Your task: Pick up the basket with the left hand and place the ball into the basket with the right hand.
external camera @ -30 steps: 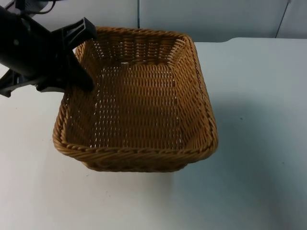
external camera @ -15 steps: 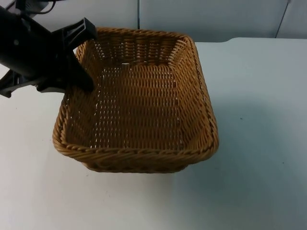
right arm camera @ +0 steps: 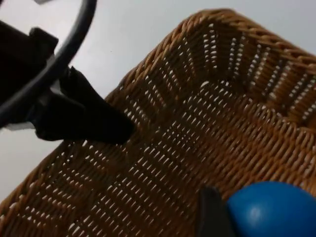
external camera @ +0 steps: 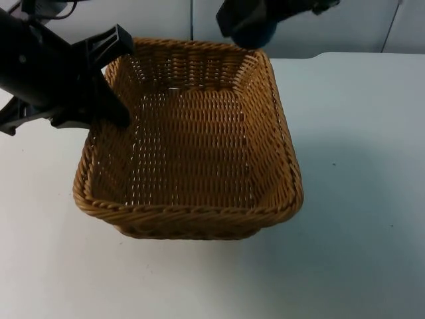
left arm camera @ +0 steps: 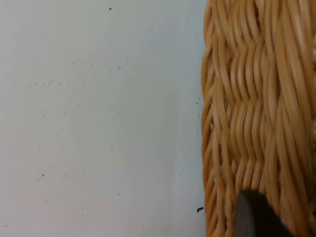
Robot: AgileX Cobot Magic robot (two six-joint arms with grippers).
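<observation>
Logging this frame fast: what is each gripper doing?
Left gripper: shut on the basket rim.
Right gripper: shut on the blue ball, above the basket.

The left end effector (external camera: 109, 83) clamps the basket (external camera: 192, 212) wall; the right end effector (external camera: 249, 26) holds the ball (right arm camera: 271, 210) above its far rim.

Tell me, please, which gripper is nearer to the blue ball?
Right. The right gripper holds the blue ball above the basket's far rim, while the left gripper clamps the basket's left wall.
</observation>
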